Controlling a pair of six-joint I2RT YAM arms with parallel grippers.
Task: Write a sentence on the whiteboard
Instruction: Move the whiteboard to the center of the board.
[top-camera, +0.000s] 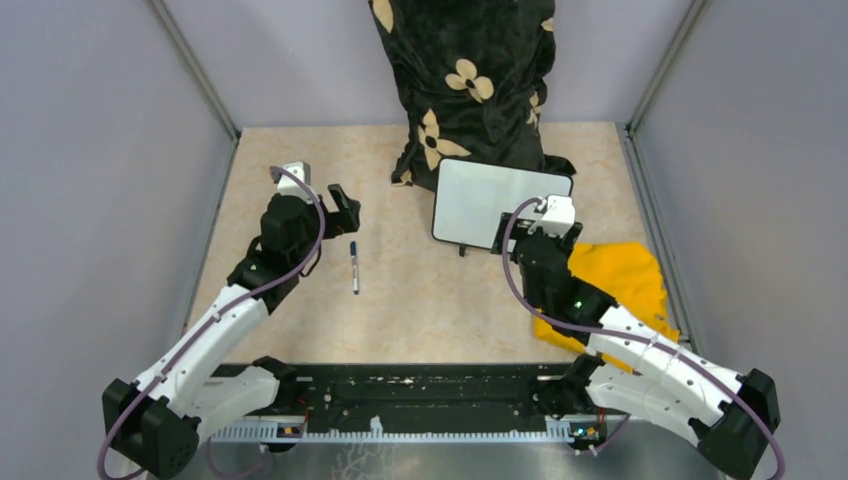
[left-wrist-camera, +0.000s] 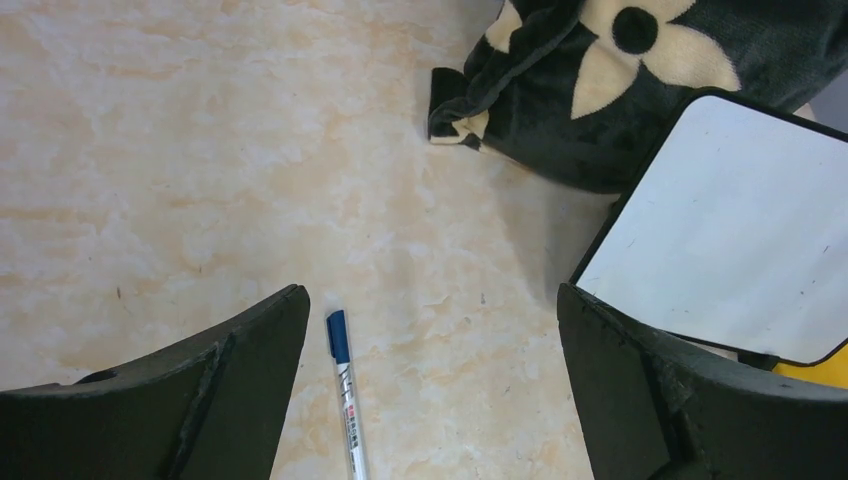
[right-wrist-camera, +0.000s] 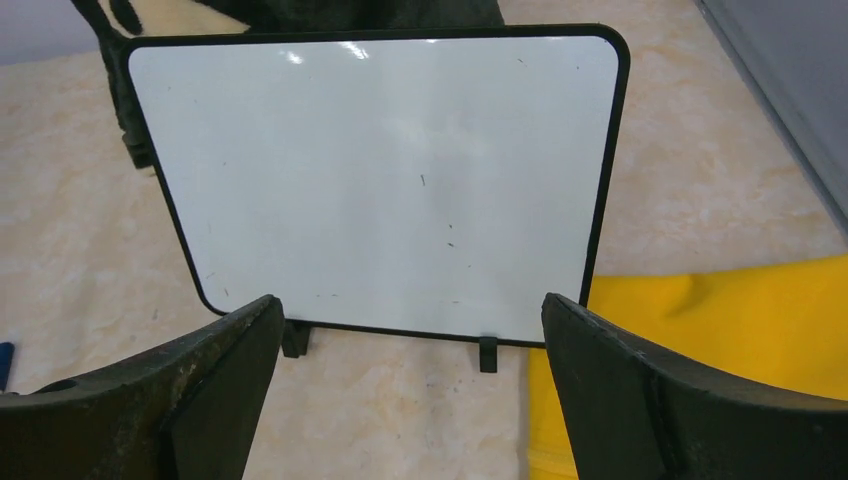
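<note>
On the beige worktop (top-camera: 420, 310), a black flowered cloth (top-camera: 465, 80) is heaped at 12 o'clock. The whiteboard (top-camera: 480, 200) stands propped against it at about 1 o'clock, its face blank, so the writing has not begun. A yellow cloth (top-camera: 625, 275) lies at 4 o'clock. The right gripper (right-wrist-camera: 410, 300) faces the board, jaws spread and empty. The left gripper (top-camera: 342, 205) hangs at 10 o'clock, likewise spread. The blue-capped marker (top-camera: 353, 266) lies loose at 6 o'clock from it. The step in hand looks like fetching the marker: lowering, pinching its barrel, then uncapping.
</note>
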